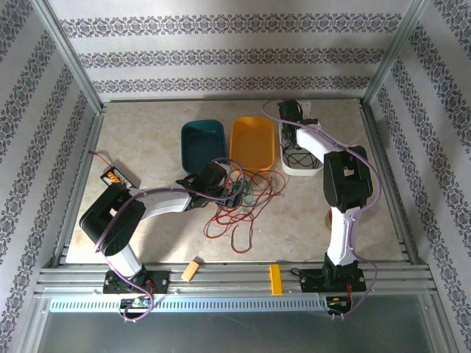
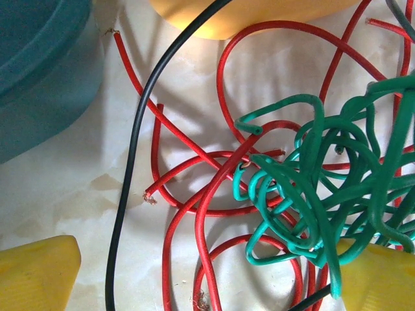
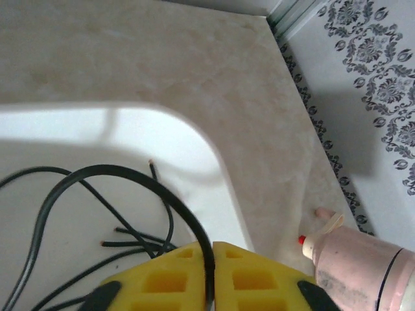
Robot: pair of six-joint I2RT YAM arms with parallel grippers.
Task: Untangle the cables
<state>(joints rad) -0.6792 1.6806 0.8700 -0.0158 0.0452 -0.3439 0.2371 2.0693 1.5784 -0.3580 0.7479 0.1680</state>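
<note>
Cables [image 1: 239, 206] in red, green and black are lying knotted together on the desk [image 1: 147, 140], just in front of the teal bin [image 1: 202, 141] and the orange bin [image 1: 254, 141]. The left arm [image 1: 158, 200] is hovering over this pile. The left jaws are standing wide apart above it, with a yellow fingertip [image 2: 39, 275] showing at each lower corner of the wrist view. Between them the red loops [image 2: 194, 194] are sprawling flat on the desk. The green clump [image 2: 324, 194] is sitting off to the right-hand side, crowding against the fingertip there rather than lying centred in the gap. A black strand [image 2: 130, 175] is running lengthwise past the left-hand fingertip, roughly along the way the jaws are pointing.

The right arm [image 1: 346, 184] is sitting well apart from the pile, over the white tray [image 1: 302, 173] at the back right, where several black wires [image 3: 136, 245] are lying. The right jaws are sitting almost together, with a black cable [image 3: 113, 168] caught in the narrow slit between the yellow pads [image 3: 162, 278].

Judging from this, the left arm is the nearer one for the next pull. It is probably needing to shift toward the green clump, so that the clump sits squarely between the fingertips before they close.
</note>
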